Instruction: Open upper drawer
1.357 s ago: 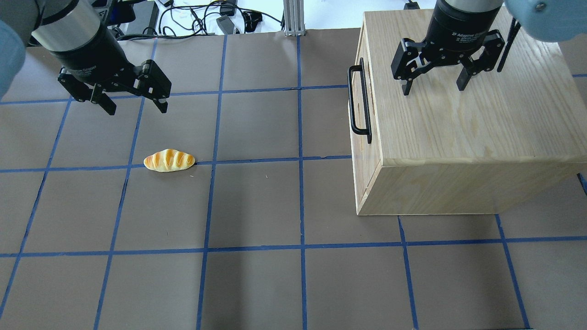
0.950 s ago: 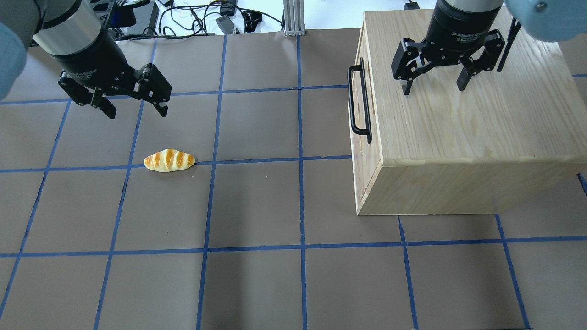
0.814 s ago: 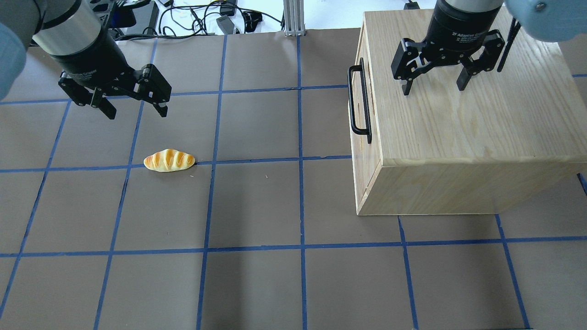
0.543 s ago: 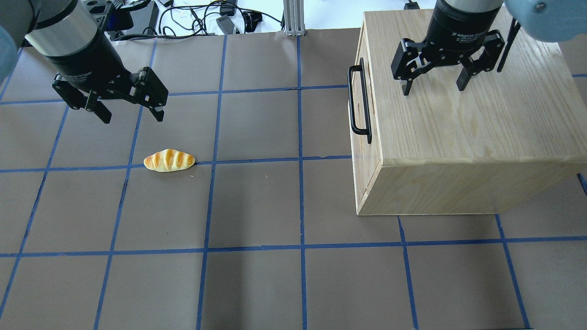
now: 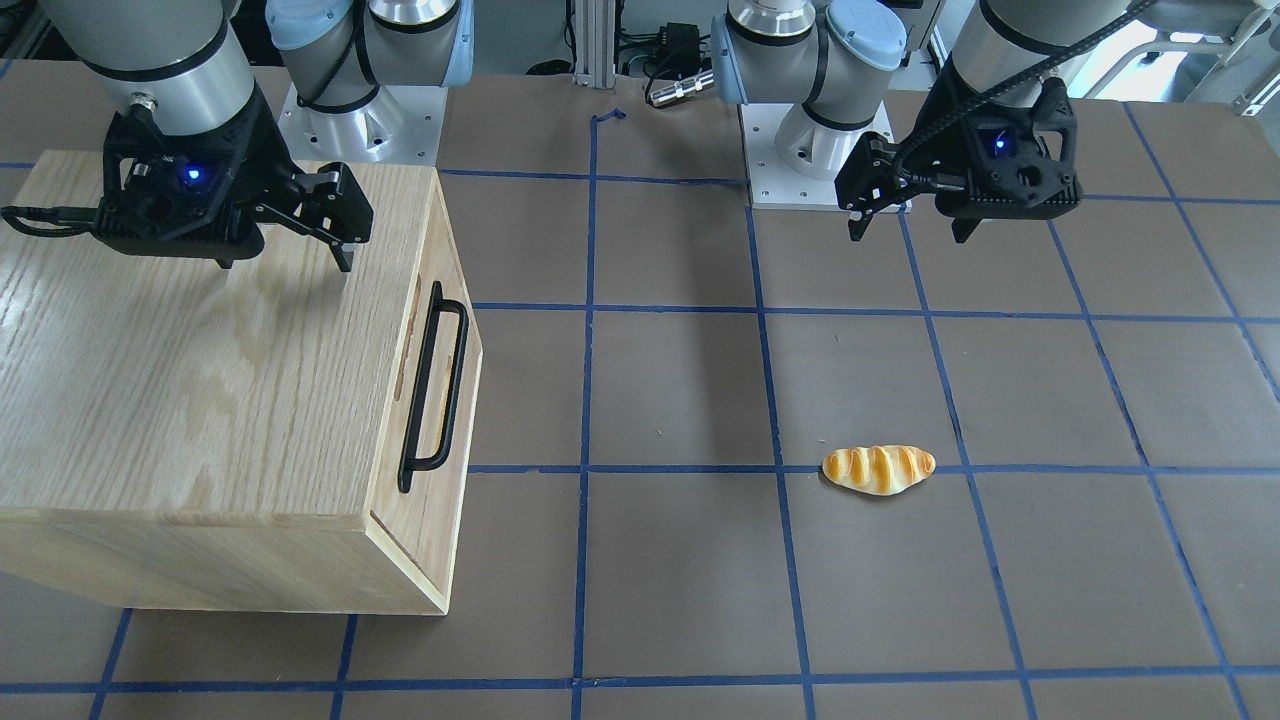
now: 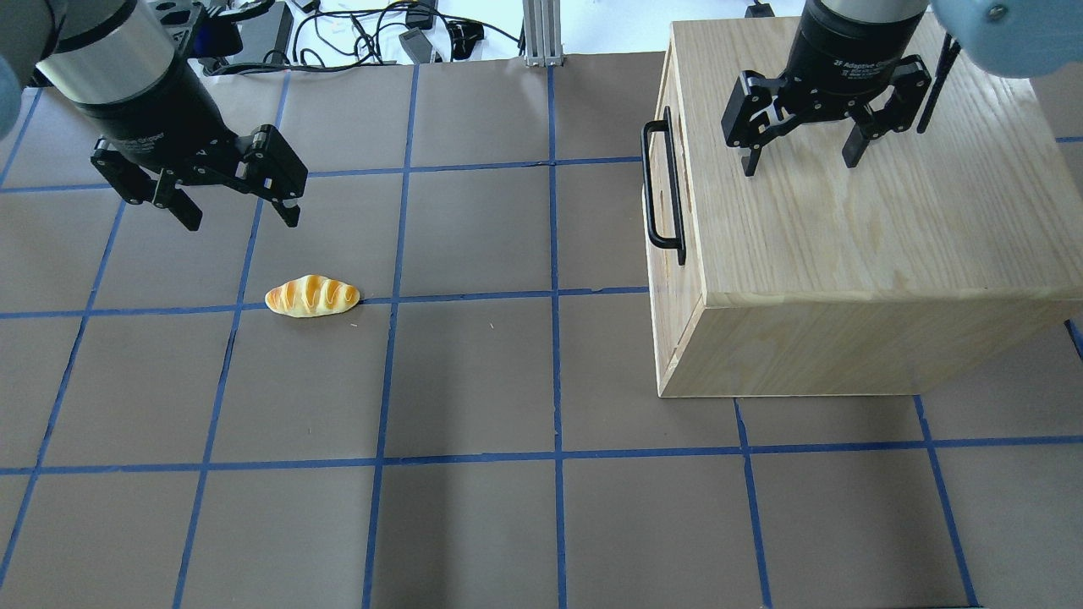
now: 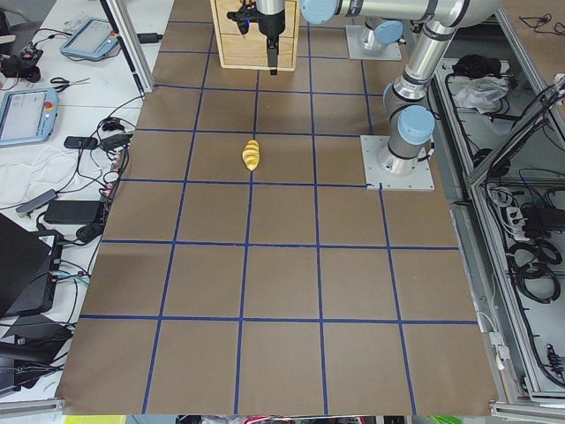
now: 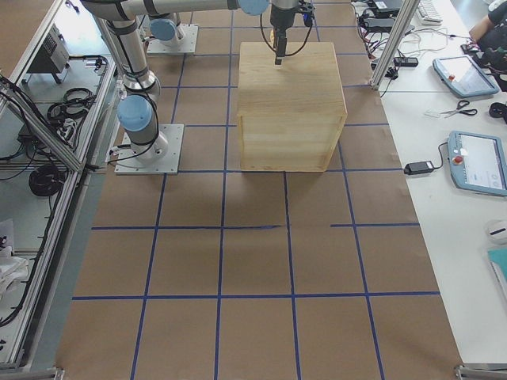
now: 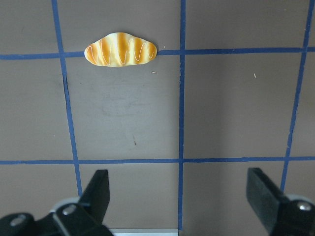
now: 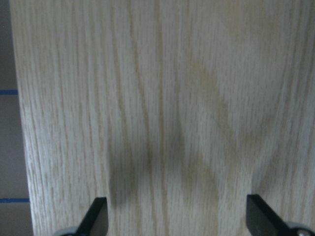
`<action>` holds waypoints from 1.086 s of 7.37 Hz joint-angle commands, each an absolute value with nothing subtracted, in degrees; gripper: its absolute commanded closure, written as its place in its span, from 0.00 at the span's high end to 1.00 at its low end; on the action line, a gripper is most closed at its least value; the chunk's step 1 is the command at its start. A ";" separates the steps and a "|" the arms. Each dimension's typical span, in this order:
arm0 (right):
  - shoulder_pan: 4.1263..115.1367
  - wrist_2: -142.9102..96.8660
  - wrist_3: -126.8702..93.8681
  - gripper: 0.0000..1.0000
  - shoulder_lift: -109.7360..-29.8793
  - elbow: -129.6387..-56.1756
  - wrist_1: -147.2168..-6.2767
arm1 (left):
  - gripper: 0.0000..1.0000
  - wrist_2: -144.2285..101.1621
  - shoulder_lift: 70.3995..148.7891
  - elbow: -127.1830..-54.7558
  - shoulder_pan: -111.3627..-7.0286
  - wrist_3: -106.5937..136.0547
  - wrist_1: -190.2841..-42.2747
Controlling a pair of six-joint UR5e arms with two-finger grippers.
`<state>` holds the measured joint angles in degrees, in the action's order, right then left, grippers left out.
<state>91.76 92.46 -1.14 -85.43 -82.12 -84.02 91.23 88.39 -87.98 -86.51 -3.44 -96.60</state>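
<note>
The upper drawer's front [image 5: 465, 405] sits flush in the light-wood cabinet [image 6: 846, 237], shut. Its long black bar handle [image 6: 662, 190] faces the table's middle and also shows in the front-facing view [image 5: 433, 388]. My right gripper [image 6: 799, 165] is open and empty, hovering over the cabinet's top behind the handle; its wrist view [image 10: 177, 211] shows mostly wood grain. My left gripper [image 6: 243, 220] is open and empty above the table, far left of the cabinet; it also shows in the front-facing view [image 5: 908, 233].
A small bread roll [image 6: 312, 296] lies on the brown mat, just in front of my left gripper, and shows in the left wrist view [image 9: 120, 49]. Cables and gear [image 6: 381, 34] lie beyond the mat's far edge.
My left gripper has drifted a little left and nearer the camera, still open. The right gripper, the cabinet and the roll have not moved.
</note>
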 commanded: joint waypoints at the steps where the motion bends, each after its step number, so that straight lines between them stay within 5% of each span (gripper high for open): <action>1: 91.76 92.46 -1.06 1.00 -85.43 -82.18 -84.02 | 1.00 91.49 88.59 -87.54 -86.40 -3.43 -96.77; 8: 91.76 92.46 -1.14 1.00 -85.43 -82.09 -84.02 | 1.00 83.59 93.16 -87.28 -92.09 4.72 -84.92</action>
